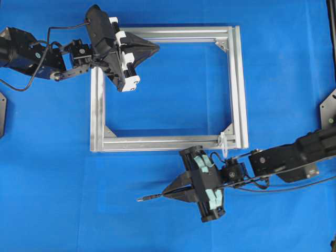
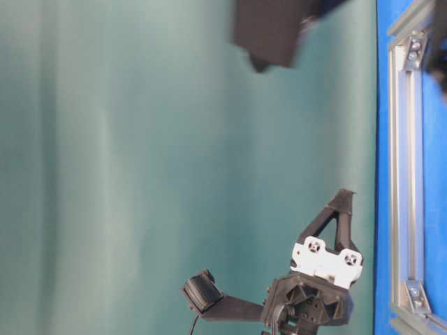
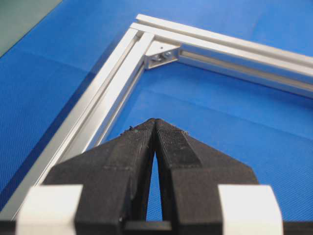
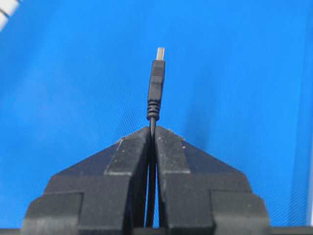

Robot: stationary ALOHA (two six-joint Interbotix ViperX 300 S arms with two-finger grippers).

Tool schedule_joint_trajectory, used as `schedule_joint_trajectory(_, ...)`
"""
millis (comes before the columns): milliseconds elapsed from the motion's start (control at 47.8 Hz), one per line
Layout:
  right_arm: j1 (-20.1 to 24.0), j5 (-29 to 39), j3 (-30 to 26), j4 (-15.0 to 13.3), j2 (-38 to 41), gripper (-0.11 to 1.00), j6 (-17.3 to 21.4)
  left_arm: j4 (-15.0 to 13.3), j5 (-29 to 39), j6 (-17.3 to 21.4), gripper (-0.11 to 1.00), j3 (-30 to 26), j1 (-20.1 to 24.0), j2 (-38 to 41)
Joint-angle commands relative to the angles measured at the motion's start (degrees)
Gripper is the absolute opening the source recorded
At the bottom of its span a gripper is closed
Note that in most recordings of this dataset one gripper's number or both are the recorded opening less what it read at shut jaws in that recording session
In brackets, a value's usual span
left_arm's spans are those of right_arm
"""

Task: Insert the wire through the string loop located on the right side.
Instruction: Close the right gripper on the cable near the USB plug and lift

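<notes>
My right gripper [image 1: 166, 193] hovers over the blue mat below the frame's lower bar, shut on the wire [image 1: 148, 198]. The wire's plug sticks out to the left past the fingertips. In the right wrist view the thin black wire [image 4: 156, 85] runs up between the closed fingers, its metal-tipped plug beyond the right gripper [image 4: 152, 129]. The small white string loop [image 1: 223, 142] stands at the lower right corner of the aluminium frame [image 1: 239, 89], up and to the right of the plug. My left gripper [image 1: 157, 47] is shut and empty over the upper left corner; its closed tips [image 3: 155, 121] point at a corner bracket [image 3: 161, 54].
The square aluminium frame [image 3: 102, 103] lies on the blue mat with silver brackets inside its corners. In the table-level view the left gripper [image 2: 344, 195] shows beside the frame [image 2: 408, 174]. A dark blurred shape [image 2: 272, 28] fills the top. Black arm cables [image 1: 283, 187] trail right.
</notes>
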Motion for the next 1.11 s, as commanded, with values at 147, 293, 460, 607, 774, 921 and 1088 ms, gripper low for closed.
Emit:
schedule_joint_trajectory(147,-0.9,6.2,-0.7,0.0,-8.8,-0.03,-1.4,0.2,-0.3,0.0,0.0,-0.5,0.1,-1.7)
schedule_joint_trajectory(293,-0.9,6.9,-0.8,0.0,-9.0,-0.03,-2.3,0.2,-0.3,-0.1,0.0,-0.5,0.2,-1.7)
schedule_joint_trajectory(460,-0.9,6.9,-0.7,0.0,-9.0,-0.03,-2.4,0.2,-0.3,-0.2,0.0,-0.5,0.1,-1.7)
schedule_joint_trajectory(607,-0.9,7.0,-0.6,-0.1,-9.0,-0.03,-2.4,0.2,-0.3,-0.2,0.0,-0.6,0.1,-1.7)
schedule_joint_trajectory(774,-0.9,7.3,-0.5,-0.1,-9.0,-0.03,-2.4,0.2,-0.3,-0.2,0.0,-0.5,0.1,-1.7)
schedule_joint_trajectory(921,-0.9,7.3,-0.6,0.0,-9.1,-0.03,-2.4,0.2,-0.3,-0.3,0.0,-0.4,0.1,-1.7)
schedule_joint_trajectory(1088,-0.9,7.3,-0.5,-0.1,-9.0,-0.03,-2.4,0.2,-0.3,-0.4,0.0,-0.4,0.1,-1.8)
